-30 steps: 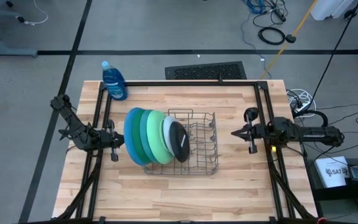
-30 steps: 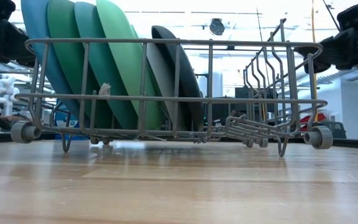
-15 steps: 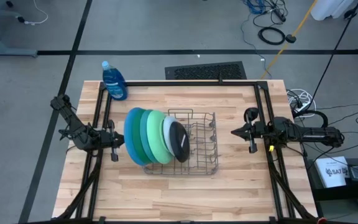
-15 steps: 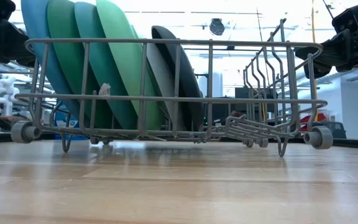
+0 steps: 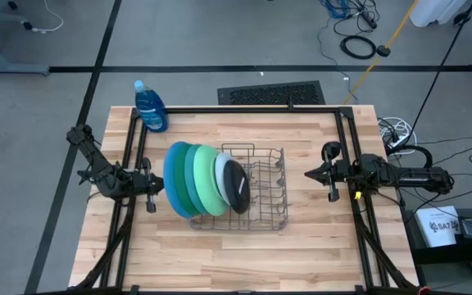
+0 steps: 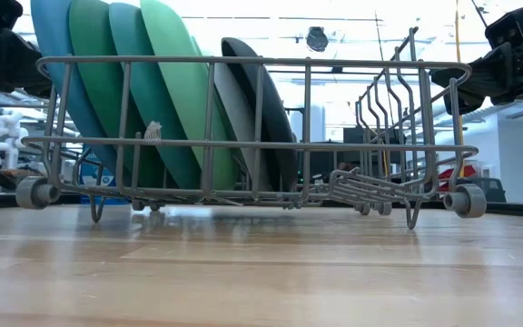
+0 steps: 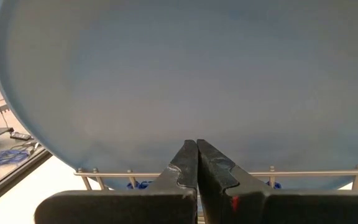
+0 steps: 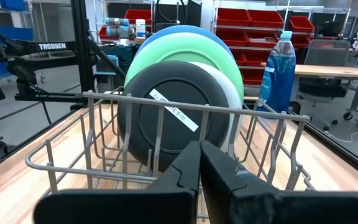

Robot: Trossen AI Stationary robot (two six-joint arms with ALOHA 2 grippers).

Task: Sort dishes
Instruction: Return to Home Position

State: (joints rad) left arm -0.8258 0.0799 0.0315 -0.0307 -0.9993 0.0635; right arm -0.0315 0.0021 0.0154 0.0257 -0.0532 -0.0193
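Nearest, at the left wrist: my left pincer (image 7: 196, 149), fingers pressed together and holding nothing. It faces the back of the large blue plate (image 7: 179, 74), close to it but not touching, as the high view shows.

Nearest, at the right wrist: my right pincer (image 8: 200, 149), likewise pressed together and empty. It hangs at the right edge of the worktop (image 5: 220, 254), apart from the open end of the grey wire rack (image 5: 273, 197).

Middle ground: the rack stands about mid-worktop between the two arms. All six dishes stand on edge in its left half, leaning and graded by size. From left they are the blue plate, the dark green plate (image 5: 188, 184), the teal plate, the light green plate (image 5: 206, 188), the pale plate (image 5: 219, 176) and the black plate (image 8: 176, 118), which is the smallest and faces the right arm. The rack's right half holds no dish.

Far: a blue soap bottle (image 5: 150, 106) at the back left corner, well apart from the rack.

Step in hand, as I judge it: the sorting looks complete and the arms are going to rest. The next move needs no grasp — only that each arm settles clear of rack and plates, the left one most carefully, being so near the blue plate.
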